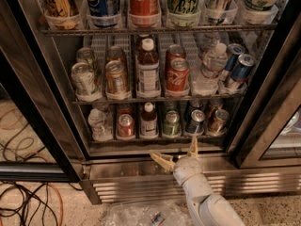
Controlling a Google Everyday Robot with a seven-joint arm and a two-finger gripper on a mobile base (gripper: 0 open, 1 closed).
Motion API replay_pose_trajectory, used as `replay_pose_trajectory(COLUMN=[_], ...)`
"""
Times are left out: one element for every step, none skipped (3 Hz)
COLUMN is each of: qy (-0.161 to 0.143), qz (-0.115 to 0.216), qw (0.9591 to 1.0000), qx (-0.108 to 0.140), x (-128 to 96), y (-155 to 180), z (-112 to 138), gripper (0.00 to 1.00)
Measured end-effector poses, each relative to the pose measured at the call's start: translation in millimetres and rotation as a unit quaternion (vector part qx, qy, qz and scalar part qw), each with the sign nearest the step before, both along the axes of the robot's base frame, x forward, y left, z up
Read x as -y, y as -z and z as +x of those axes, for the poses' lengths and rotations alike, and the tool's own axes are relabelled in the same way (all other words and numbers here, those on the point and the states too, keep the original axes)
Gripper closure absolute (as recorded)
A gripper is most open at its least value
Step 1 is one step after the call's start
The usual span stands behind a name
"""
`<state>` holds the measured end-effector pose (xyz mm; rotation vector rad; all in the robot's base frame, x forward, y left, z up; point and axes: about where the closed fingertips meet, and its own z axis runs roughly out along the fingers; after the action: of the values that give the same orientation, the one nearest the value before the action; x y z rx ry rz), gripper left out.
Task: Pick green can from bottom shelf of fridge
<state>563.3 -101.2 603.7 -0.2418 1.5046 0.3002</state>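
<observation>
The green can (171,123) stands upright near the front of the bottom shelf (113,142) of the fridge (56,107), between a brown bottle (149,120) and a dark blue can (194,121). A red-topped can (125,125) stands left of the bottle. My gripper (173,148) is open and empty. It is just below and in front of the shelf's steel lip, under the green can and apart from it. One fingertip points left and the other points up towards the lip.
A clear bottle (98,124) and a bronze can (217,120) stand at the shelf's ends. Higher racks hold several cans and bottles. Dark door frames (263,112) flank the opening. Cables (28,206) and a plastic bag (141,214) lie on the floor below the ribbed base panel (131,187).
</observation>
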Motion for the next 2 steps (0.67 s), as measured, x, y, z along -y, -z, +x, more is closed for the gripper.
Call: replay_pose_trajectory(qy=[0.000, 0.000], qz=[0.000, 0.000], qw=[1.0000, 1.0000], qx=[0.000, 0.000], x=[0.0, 0.0], y=[0.0, 0.0], z=[0.0, 0.0], gripper=[0.23, 0.46])
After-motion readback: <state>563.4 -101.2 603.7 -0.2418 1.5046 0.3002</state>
